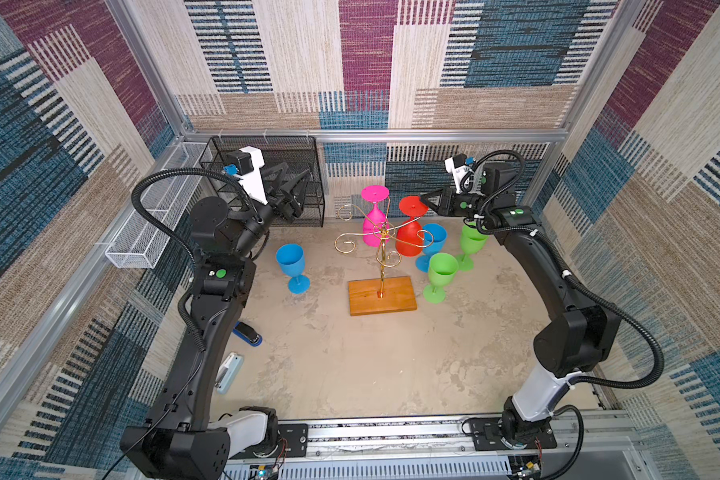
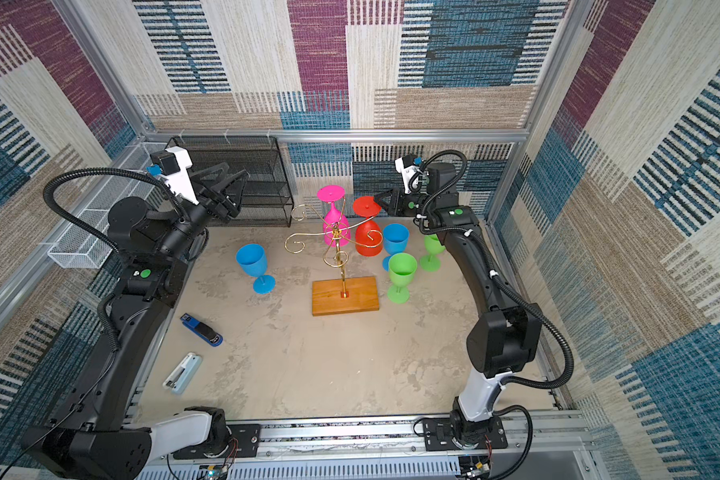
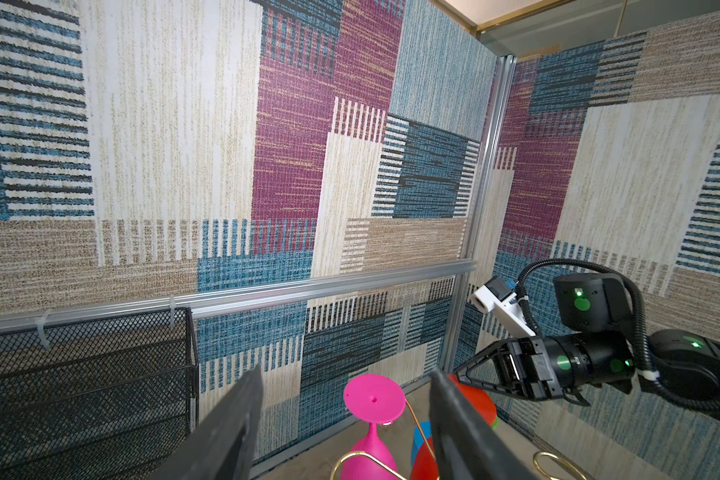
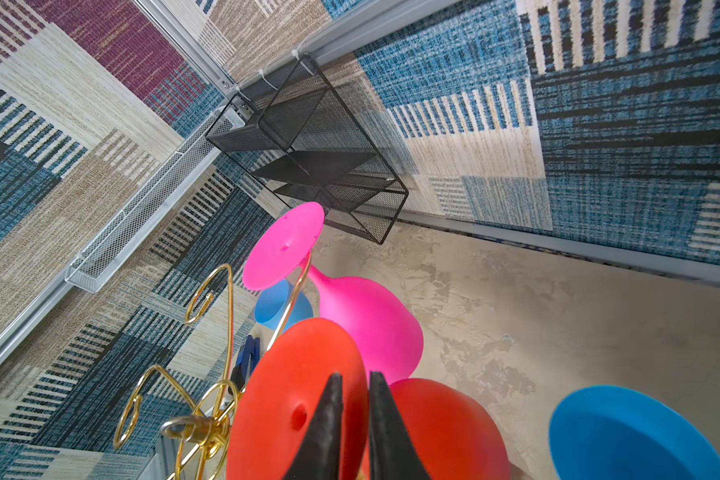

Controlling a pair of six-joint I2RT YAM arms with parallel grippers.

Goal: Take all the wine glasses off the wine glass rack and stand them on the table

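Two claws in view. Right claw (image 4: 355,376): jaws drawn narrow, around but not yet pinching the rim of the flat foot of the red plastic wine glass (image 1: 408,243). That glass hangs upside down, foot uppermost, on the gold wire wine glass rack (image 1: 382,296) with scroll arms and a wooden base, at the rack's far right side. Pink plastic wine glass (image 1: 373,224) hangs inverted just beside it, on its left.

Left claw (image 1: 297,170): jaws wide, nothing between them, raised in front of the black mesh shelf unit (image 1: 308,145), well apart from the rack.

Grey-beige bench (image 1: 350,365), standing upright: lone blue plastic goblet (image 1: 290,259) left of the rack; second blue goblet (image 1: 434,237), near green goblet (image 1: 442,270) and far green goblet (image 1: 470,243) crowded on its right.
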